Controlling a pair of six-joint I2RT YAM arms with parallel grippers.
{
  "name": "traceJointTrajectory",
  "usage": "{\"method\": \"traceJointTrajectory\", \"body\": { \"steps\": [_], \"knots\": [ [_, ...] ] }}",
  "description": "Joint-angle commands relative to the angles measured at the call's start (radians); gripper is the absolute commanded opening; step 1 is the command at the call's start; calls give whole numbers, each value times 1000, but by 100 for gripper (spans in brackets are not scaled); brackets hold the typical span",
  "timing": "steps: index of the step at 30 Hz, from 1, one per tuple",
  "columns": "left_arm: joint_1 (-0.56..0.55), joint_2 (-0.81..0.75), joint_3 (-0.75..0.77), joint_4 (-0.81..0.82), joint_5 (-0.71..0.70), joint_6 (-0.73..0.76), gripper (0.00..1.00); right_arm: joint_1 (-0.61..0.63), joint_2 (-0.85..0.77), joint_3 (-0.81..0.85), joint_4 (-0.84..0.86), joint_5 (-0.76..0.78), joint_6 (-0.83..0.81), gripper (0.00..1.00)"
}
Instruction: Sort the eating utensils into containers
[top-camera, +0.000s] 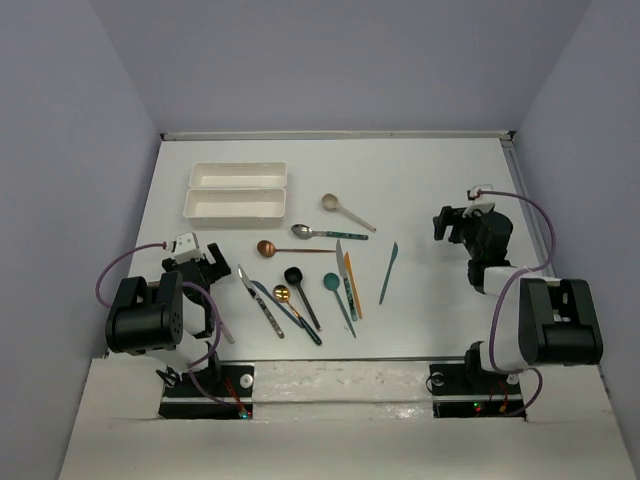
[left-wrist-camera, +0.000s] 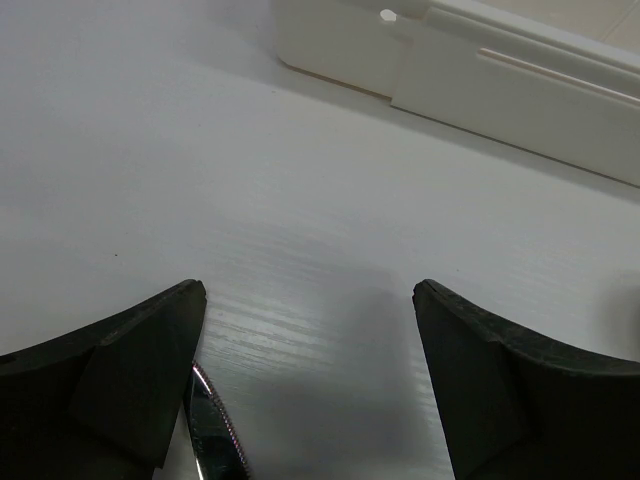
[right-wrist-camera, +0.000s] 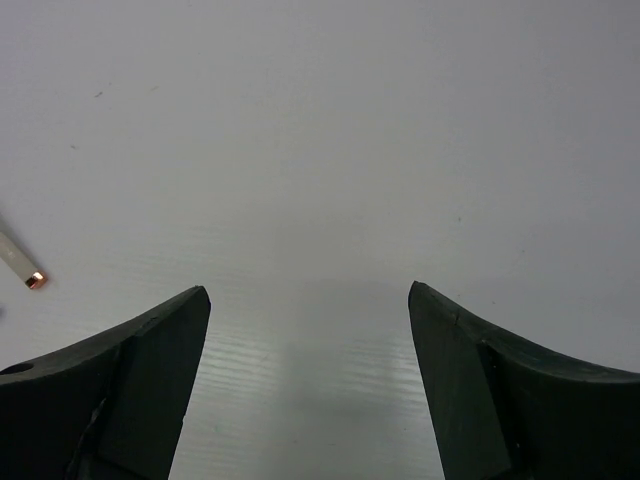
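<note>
Several eating utensils lie spread over the middle of the table: a beige spoon (top-camera: 347, 211), a silver spoon with a teal handle (top-camera: 325, 233), a copper spoon (top-camera: 285, 249), a black spoon (top-camera: 300, 293), a teal spoon (top-camera: 337, 297), an orange knife (top-camera: 352, 284), a teal knife (top-camera: 388, 272) and a silver knife (top-camera: 260, 300). The two white containers (top-camera: 236, 218) sit side by side at the back left, with nothing showing inside them. My left gripper (top-camera: 200, 262) (left-wrist-camera: 310, 290) is open, low over the table left of the utensils, with a serrated knife blade (left-wrist-camera: 215, 430) beside its left finger. My right gripper (top-camera: 450, 222) (right-wrist-camera: 308, 292) is open over bare table.
The containers' near wall (left-wrist-camera: 520, 90) fills the top right of the left wrist view. A pale handle end with a copper tip (right-wrist-camera: 20, 265) shows at the left edge of the right wrist view. Grey walls enclose the table on three sides.
</note>
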Motion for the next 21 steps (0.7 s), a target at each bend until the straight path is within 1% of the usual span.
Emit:
{"method": "traceJointTrajectory", "body": {
  "steps": [1, 2, 3, 4, 5, 6, 7, 8, 9, 10, 11, 12, 13, 14, 15, 16, 17, 18, 20, 21],
  "knots": [
    [-5, -24, -91, 768, -24, -2, 99, 9, -116, -2, 53, 15, 7, 86],
    [-4, -22, -88, 767, 7, 7, 99, 9, -131, 10, 1, -1, 13, 85],
    [-4, -22, -85, 767, 54, 30, 99, 9, -147, 22, -3, -21, 55, 85],
    [-4, -21, -82, 767, 121, 59, 99, 9, -162, 42, 0, -121, 75, 84],
    [-4, -31, -79, 768, 178, 82, 99, 19, -164, 62, -7, -180, 101, 83],
    [-2, -50, -81, 762, 322, 138, 99, 29, -162, 87, -39, -240, 116, 82],
    [-1, -77, -82, 739, 378, 163, 99, 42, -156, 120, -87, -322, 125, 80],
    [-2, -144, -85, 713, 410, 173, 99, 65, -142, 213, -154, -323, 106, 77],
    [2, -186, -81, 625, 412, 165, 99, 129, -132, 264, -308, -265, 51, 76],
    [5, -239, -68, 553, 411, 157, 99, 165, -119, 310, -377, -230, 25, 75],
    [11, -360, -9, 446, 414, 154, 99, 197, -87, 353, -430, -195, -9, 75],
    [13, -422, 45, 317, 421, 175, 98, 228, -67, 433, -481, -165, -28, 75],
    [15, -532, 97, 5, 426, 268, 98, 269, -44, 472, -570, -133, -42, 75],
    [15, -571, 192, -111, 409, 281, 98, 283, -18, 511, -607, -127, -42, 74],
    [16, -596, 240, -281, 376, 295, 97, 297, 41, 586, -645, -118, -40, 72],
    [28, -608, 292, -377, 374, 301, 90, 334, 72, 620, -702, -84, -46, 71],
    [31, -600, 358, -484, 372, 303, 86, 351, 104, 653, -715, -58, -54, 70],
    [32, -597, 455, -628, 395, 305, 81, 372, 178, 685, -757, -32, -65, 70],
    [32, -599, 545, -736, 444, 326, 72, 427, 259, 797, -842, 36, -100, 70],
    [32, -596, 577, -844, 479, 335, 71, 437, 351, 844, -916, 45, -106, 70]
  ]
}}
